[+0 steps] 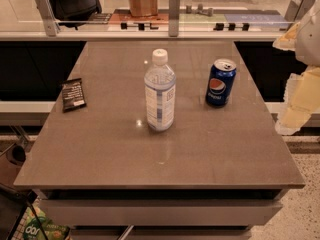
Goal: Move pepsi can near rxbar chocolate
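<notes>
The pepsi can [220, 82] is blue with a silver top and stands upright on the right side of the grey table [100, 154]. The rxbar chocolate [73, 94] is a flat dark-wrapped bar lying near the table's left edge. My gripper [296, 106] shows as pale yellow-white parts at the frame's right edge, beyond the table's right side and to the right of the can, not touching it.
A clear plastic water bottle [160, 91] with a white cap stands mid-table between the can and the bar. A glass partition with metal posts [173, 11] runs behind the table. A green bag [42, 229] lies on the floor at lower left.
</notes>
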Controlling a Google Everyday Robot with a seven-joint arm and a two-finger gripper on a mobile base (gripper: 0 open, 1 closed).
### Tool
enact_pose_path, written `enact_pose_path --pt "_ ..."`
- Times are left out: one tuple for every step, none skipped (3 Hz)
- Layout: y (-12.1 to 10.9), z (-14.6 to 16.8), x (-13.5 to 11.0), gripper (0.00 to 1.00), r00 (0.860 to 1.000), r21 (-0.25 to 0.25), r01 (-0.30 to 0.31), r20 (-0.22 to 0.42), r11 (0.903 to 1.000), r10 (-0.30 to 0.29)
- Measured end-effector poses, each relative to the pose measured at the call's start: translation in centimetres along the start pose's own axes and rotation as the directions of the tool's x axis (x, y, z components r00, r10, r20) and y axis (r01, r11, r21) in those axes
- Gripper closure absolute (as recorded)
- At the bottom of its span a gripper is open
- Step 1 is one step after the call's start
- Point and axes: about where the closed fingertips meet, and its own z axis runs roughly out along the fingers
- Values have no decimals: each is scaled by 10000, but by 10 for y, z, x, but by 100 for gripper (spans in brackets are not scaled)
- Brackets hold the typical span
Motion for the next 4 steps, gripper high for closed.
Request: enact_pose_path --pt "0 0 0 0 10000 2 0 1 10000 0" --pt "-3 -2 -1 0 9997 116 -84 211 9999 82" --pt "-17 3 -4 0 9941 296 -588 932 9978 558" --pt "-29 15 -9 0 9698 447 -1485 2022 9879 1366"
